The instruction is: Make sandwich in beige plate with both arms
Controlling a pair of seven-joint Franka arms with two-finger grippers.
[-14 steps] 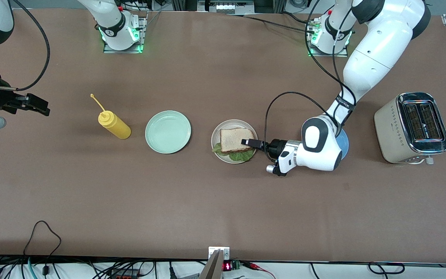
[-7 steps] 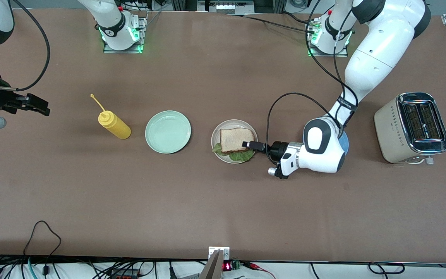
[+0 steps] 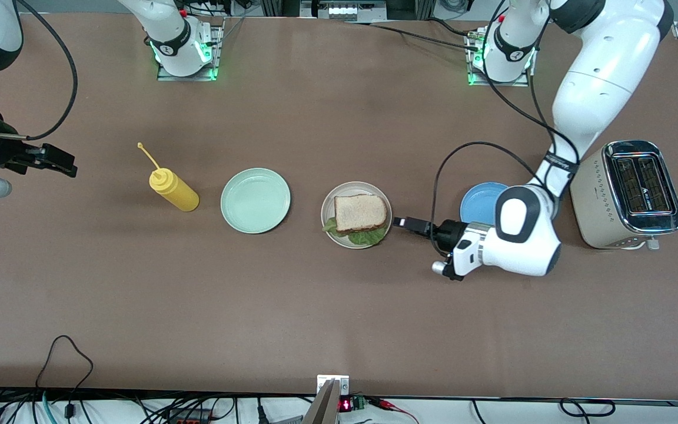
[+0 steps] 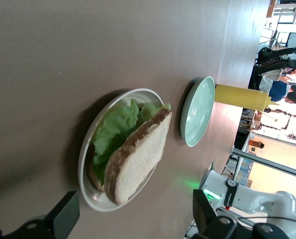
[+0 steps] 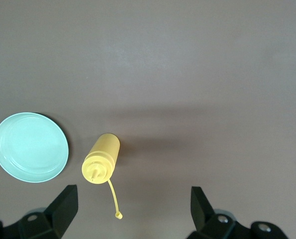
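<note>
Beige plate [image 3: 328, 203] holds the finished sandwich [image 3: 360, 213], lying just off the left gripper [image 3: 405, 223] whose fingers stand apart and empty, far closer than the right gripper [image 3: 56, 160], waiting open at the table's end.

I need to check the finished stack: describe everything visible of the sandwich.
The sandwich lies flat on the beige plate: two light, brown-crusted bread slices with a ruffled green lettuce leaf between them, poking out at the edge nearer the front camera. It looks assembled. Nothing else touches it; the open left gripper is beside the plate, apart from it.
</note>
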